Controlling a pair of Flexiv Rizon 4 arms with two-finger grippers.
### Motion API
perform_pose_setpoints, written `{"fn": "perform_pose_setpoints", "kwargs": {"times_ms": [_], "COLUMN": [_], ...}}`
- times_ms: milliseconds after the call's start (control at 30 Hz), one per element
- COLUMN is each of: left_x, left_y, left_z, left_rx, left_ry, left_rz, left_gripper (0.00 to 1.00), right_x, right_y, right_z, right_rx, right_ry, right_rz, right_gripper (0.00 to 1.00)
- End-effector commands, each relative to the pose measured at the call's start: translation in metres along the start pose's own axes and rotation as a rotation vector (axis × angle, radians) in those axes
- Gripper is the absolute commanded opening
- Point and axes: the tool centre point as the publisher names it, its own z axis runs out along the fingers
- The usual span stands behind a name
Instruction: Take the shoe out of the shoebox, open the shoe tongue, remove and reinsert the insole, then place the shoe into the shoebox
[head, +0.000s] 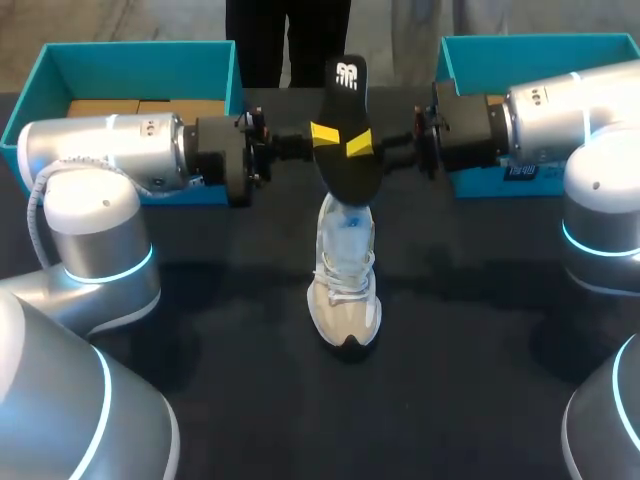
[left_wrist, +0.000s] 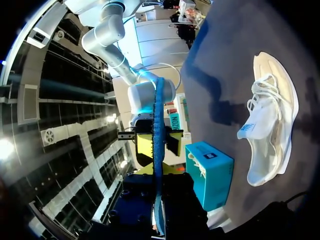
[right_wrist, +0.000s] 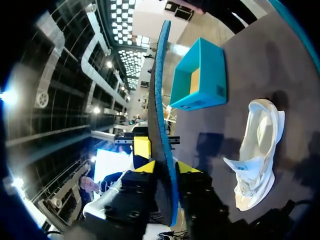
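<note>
A black insole (head: 345, 130) stands nearly upright in the air above the beige and white shoe (head: 345, 290), which lies on the dark table with its toe toward me. My left gripper (head: 325, 133) comes in from the left and is shut on the insole's middle. My right gripper (head: 360, 145) meets it from the right. In the left wrist view the insole (left_wrist: 158, 150) shows edge-on with the right gripper (left_wrist: 159, 144) open, its yellow tips close on either side. In the right wrist view the insole (right_wrist: 161, 100) rises between my right gripper's (right_wrist: 165, 170) fingers, beside the shoe (right_wrist: 255, 155).
A teal shoebox (head: 130, 70) stands open at the back left behind my left arm. A second teal box (head: 540, 50) sits at the back right behind my right arm. Bare dark tabletop (head: 470, 350) surrounds the shoe.
</note>
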Motion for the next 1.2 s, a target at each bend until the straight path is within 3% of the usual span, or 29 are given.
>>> {"fn": "perform_pose_setpoints", "kwargs": {"times_ms": [33,133,167,200,267,300,367,433,700,900,1200], "left_x": [0.001,0.002,0.002,0.003,0.003,0.003,0.004,0.005,0.011,0.017,0.028], "left_y": [0.0,0.001,0.001,0.002,0.003,0.004,0.006,0.008,0.017,0.025,0.039], "left_z": [0.001,0.001,0.001,0.0,-0.001,-0.002,-0.003,-0.004,-0.017,-0.032,-0.051], "left_rx": [0.001,0.008,0.01,0.011,0.019,0.019,0.024,0.026,0.044,0.116,0.239], "left_ry": [-0.003,0.002,0.004,0.005,0.013,0.014,0.026,0.032,0.068,0.084,0.152], "left_rz": [-0.003,-0.005,-0.004,-0.004,-0.003,-0.003,-0.003,0.0,0.023,0.041,0.061], "left_gripper": [0.0,0.04,0.28,0.44,0.5,0.58,0.66,0.99,1.0,1.0,1.0], "right_x": [0.001,0.002,0.003,0.003,0.005,0.005,0.006,0.006,0.007,0.008,0.013], "right_y": [0.001,0.001,0.002,0.002,0.003,0.003,0.004,0.005,0.011,0.02,0.031], "right_z": [0.001,0.001,0.001,0.001,-0.001,-0.002,-0.003,-0.005,-0.01,-0.011,-0.012], "right_rx": [-0.005,-0.007,-0.009,-0.012,-0.015,-0.015,-0.021,-0.028,-0.074,-0.092,-0.074], "right_ry": [0.006,0.001,-0.003,-0.006,-0.015,-0.018,-0.023,-0.028,-0.059,-0.089,-0.065], "right_rz": [-0.013,-0.029,-0.04,-0.047,-0.059,-0.067,-0.082,-0.091,-0.197,-0.297,-0.567], "right_gripper": [0.0,0.0,0.0,0.0,0.0,0.0,0.0,0.0,0.0,0.0,0.0]}}
